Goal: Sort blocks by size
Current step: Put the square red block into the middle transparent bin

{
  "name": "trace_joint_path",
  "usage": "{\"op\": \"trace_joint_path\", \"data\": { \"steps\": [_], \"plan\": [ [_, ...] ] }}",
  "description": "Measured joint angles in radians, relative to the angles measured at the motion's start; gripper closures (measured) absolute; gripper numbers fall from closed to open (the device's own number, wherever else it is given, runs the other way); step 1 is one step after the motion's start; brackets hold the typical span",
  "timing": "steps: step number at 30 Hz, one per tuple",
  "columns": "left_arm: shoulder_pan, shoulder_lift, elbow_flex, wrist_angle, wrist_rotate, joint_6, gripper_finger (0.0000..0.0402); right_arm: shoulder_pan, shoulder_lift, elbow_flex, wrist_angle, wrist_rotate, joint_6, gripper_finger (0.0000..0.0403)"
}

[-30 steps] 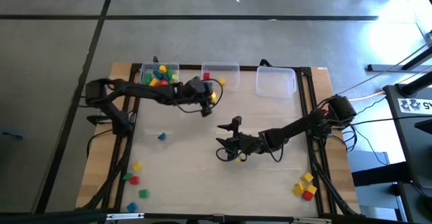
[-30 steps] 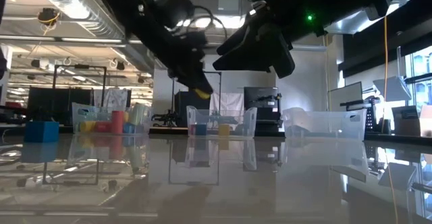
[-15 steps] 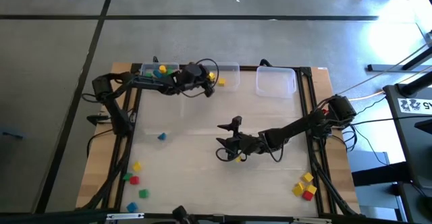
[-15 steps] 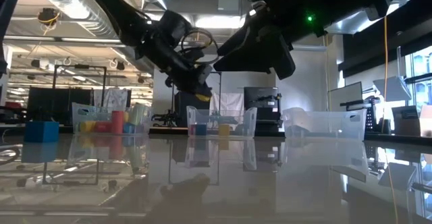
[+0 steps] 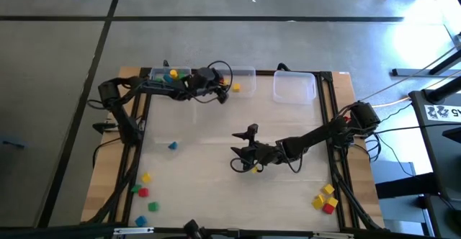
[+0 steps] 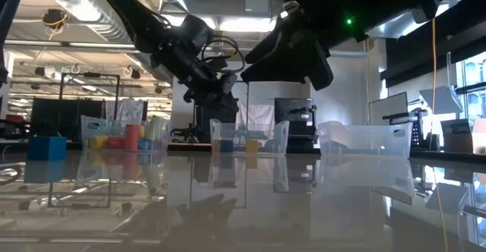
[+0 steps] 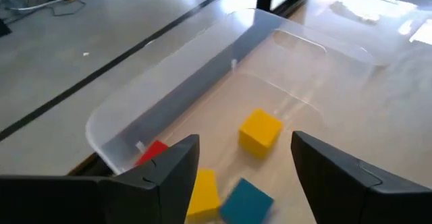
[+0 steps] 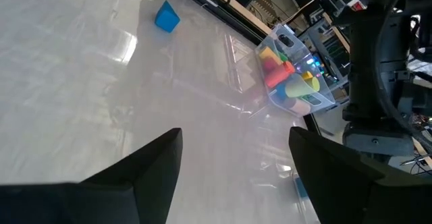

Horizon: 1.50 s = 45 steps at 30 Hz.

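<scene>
Three clear bins stand along the far edge. The left bin (image 5: 167,78) holds several blocks. The middle bin (image 5: 245,74) holds a yellow cube (image 7: 260,131), a red block (image 7: 155,151), another yellow block (image 7: 202,190) and a teal block (image 7: 246,198) on its floor. My left gripper (image 5: 222,97) hangs open over the middle bin's near left part (image 7: 244,140), holding nothing. My right gripper (image 5: 242,151) hovers open over mid-table (image 8: 235,136), close to a small yellow block (image 5: 257,168). A blue block (image 5: 172,145) lies loose on the table's left.
The right bin (image 5: 294,88) shows no blocks. Loose blocks lie in a group at the near left (image 5: 144,192) and another at the near right (image 5: 325,199). Open tabletop lies between the two arms.
My left gripper has carried a yellow block toward the far edge, over the middle bin, tipping down a little. It has let the block go, and the block now lies in that bin. My right arm has kept still.
</scene>
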Motion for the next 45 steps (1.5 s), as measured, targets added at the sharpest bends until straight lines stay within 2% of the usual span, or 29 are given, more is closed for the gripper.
{"op": "trace_joint_path", "data": {
  "steps": [9, 13, 21, 32, 40, 45],
  "plan": [
    [-0.113, -0.119, 0.000, -0.088, 0.000, 0.066, 0.0178, 0.000, 0.000, 0.000, -0.007, 0.000, 0.000, 0.0125],
    [-0.178, -0.223, 0.000, -0.220, -0.007, 0.115, 0.0178, 0.000, 0.000, 0.000, -0.007, 0.000, 0.000, 0.0125],
    [-0.327, -0.428, 0.000, -0.542, -0.011, 0.100, 0.0178, 0.000, 0.000, 0.000, -0.006, -0.002, 0.000, 0.0125],
    [-0.557, -0.596, 0.000, -0.878, -0.011, -0.087, 0.0178, 0.000, 0.000, 0.000, -0.005, -0.003, 0.000, 0.0125],
    [-0.729, -0.615, 0.000, -1.087, -0.010, -0.320, 0.0178, 0.000, 0.000, 0.000, -0.002, -0.003, 0.000, 0.0125],
    [-0.830, -0.613, 0.000, -1.143, -0.010, -0.454, 0.0178, 0.000, 0.000, 0.000, 0.002, -0.003, 0.000, 0.0125]
  ]
}}
